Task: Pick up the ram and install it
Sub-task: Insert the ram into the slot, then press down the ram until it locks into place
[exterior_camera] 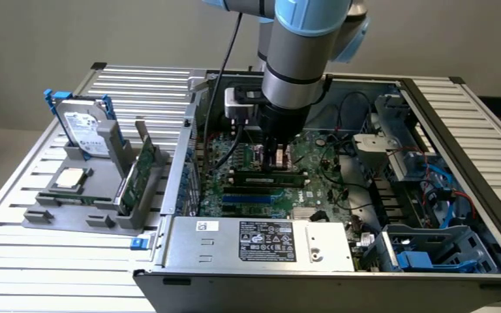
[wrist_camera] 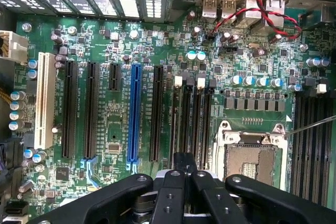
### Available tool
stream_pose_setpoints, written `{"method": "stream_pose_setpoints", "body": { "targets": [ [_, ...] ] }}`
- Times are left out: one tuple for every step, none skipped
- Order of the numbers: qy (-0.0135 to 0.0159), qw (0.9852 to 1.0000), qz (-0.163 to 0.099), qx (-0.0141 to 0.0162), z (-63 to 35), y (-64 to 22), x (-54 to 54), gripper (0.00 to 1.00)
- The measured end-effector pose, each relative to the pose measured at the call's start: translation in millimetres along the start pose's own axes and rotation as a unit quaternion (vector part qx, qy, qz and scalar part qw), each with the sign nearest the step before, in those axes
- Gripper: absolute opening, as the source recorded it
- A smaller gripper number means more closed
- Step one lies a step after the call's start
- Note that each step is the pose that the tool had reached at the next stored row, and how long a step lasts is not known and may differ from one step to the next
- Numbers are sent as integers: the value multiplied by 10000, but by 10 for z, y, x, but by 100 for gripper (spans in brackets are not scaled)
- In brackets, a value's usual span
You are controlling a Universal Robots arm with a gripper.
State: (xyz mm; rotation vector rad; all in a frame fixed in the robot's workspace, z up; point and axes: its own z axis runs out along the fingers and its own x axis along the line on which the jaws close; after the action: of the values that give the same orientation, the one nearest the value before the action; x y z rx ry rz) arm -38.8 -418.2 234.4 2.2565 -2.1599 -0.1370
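Jaws closed over ram [exterior_camera: 269,176] on mobo; PSU label [exterior_camera: 266,239] text unreadable.

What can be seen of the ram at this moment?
The ram is a long, thin green board with a row of black chips. It stands on edge along the motherboard slots inside the case. The shut gripper meets its top edge near mid-length; whether it clamps the ram is unclear.
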Motion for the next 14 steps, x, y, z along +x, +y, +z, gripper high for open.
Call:
{"method": "stream_pose_setpoints", "body": {
  "targets": [
    [0,10000,1,0,0,1,0,11],
    [-1,10000,0,1,1,0,0,11],
    [-1,10000,0,1,1,0,0,11],
    [-1,10000,1,1,1,0,0,11],
    [-1,10000,0,1,1,0,0,11],
    [-2,10000,0,1,5,0,0,11],
    [-3,10000,0,1,13,-1,0,11],
    [-2,10000,0,1,20,-1,0,11],
    [-1,10000,0,1,27,-2,1,11],
    [-2,10000,0,1,34,-2,1,11],
    [-1,10000,0,1,37,-2,2,11],
    [-1,10000,0,1,42,-3,2,11],
    [-1,10000,0,1,46,-3,2,11],
    [-1,10000,0,0,50,-3,3,11]
  ]
}}
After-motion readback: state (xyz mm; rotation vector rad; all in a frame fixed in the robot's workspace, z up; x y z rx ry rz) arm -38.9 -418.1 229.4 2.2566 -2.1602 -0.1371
